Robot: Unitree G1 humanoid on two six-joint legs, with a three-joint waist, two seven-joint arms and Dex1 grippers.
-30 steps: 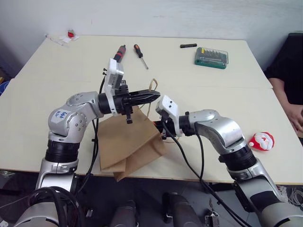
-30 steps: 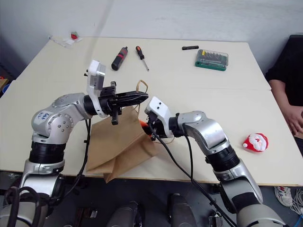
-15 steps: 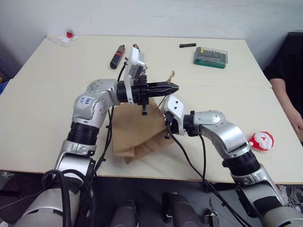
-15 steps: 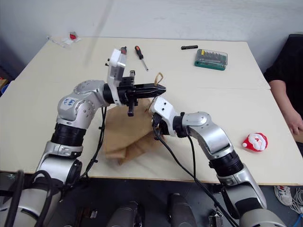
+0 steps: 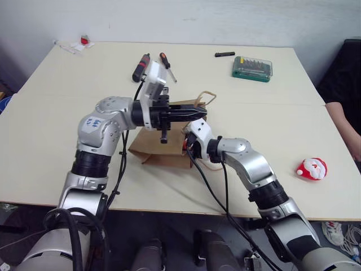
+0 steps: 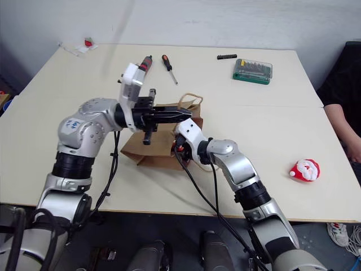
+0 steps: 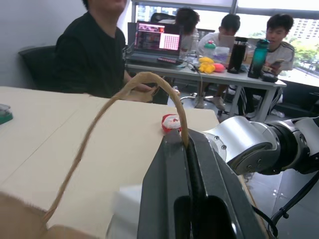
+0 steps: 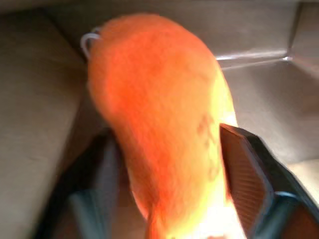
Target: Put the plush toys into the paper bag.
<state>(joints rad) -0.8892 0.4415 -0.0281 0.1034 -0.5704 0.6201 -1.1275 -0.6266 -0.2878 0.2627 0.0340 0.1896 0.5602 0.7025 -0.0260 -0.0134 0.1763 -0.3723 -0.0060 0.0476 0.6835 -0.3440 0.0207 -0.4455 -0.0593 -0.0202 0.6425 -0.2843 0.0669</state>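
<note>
The brown paper bag (image 5: 152, 153) lies on the table with its mouth held up. My left gripper (image 5: 200, 111) points right and is shut on one cord handle (image 7: 124, 94) of the bag. My right gripper (image 8: 167, 134) reaches into the bag's mouth. Its fingers (image 8: 244, 169) stand spread wide, with the orange plush toy (image 8: 159, 89) loose between them against the bag's brown inside. The red-and-white Santa toy (image 5: 312, 168) lies on the table at the right, well away from both grippers.
Two screwdrivers (image 5: 140, 66) and a green bit case (image 5: 251, 68) lie at the back of the table, with a small black piece (image 5: 224, 54) behind them. A person's arm (image 5: 341, 113) rests at the table's right edge. Small items (image 5: 79, 44) sit at the far left corner.
The bag has dropped from hanging and now rests lower on the table. My right gripper has pushed farther into its mouth. The left gripper still holds the handle.
</note>
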